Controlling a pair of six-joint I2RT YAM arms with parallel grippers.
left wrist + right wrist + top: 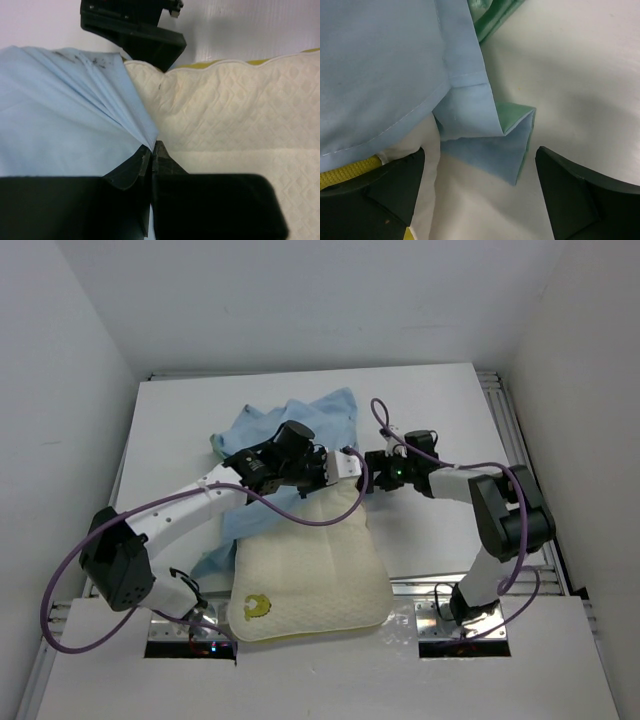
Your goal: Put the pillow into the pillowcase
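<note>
The cream quilted pillow (pixel 310 575) lies at the near middle of the table, a yellow-green mark at its near left corner. Behind it and to its left spreads the light blue pillowcase (pixel 300 420). My left gripper (pixel 338 468) is at the pillow's far edge, shut on a gathered fold of the pillowcase (pixel 75 115), with the pillow (pixel 235 110) right beside it. My right gripper (pixel 366 472) faces it from the right, open. Between its fingers lies a folded corner of the pillowcase (pixel 485 150), blue with a green face, untouched. The pillow's yellow seam (pixel 350 170) shows by its left finger.
The white table (pixel 440 410) is boxed in by white walls at the back and both sides. A metal rail (pixel 497 400) runs along its right edge. A purple cable (pixel 300 515) loops from the left arm over the pillow's far edge.
</note>
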